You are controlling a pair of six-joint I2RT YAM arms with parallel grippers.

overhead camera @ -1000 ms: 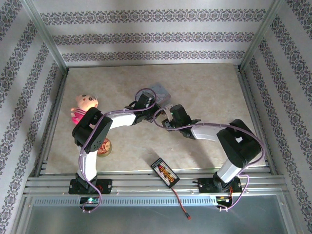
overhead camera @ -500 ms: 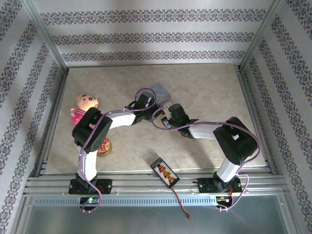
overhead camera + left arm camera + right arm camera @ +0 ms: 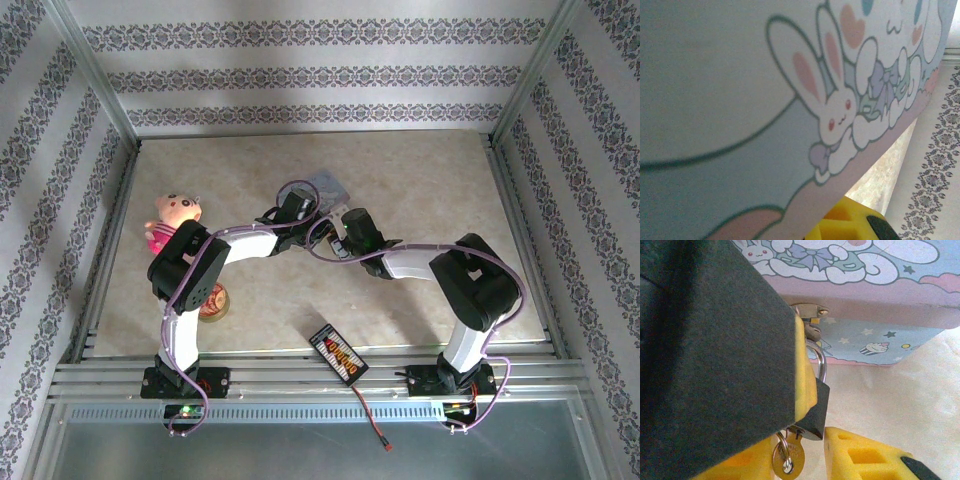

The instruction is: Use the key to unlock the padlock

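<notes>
- Right wrist view: the padlock (image 3: 816, 405) hangs from the tin (image 3: 880, 315) by its hasp, the key (image 3: 788, 458) seated underneath.
- The right gripper (image 3: 812, 460) straddles the key, jaws apart; it should pinch the key's head squarely before twisting.
- The left gripper (image 3: 308, 203), clenched, holds the padlock and should steady it.

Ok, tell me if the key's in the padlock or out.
In. The key hangs beneath the padlock body, brass head and ring dangling.
</notes>
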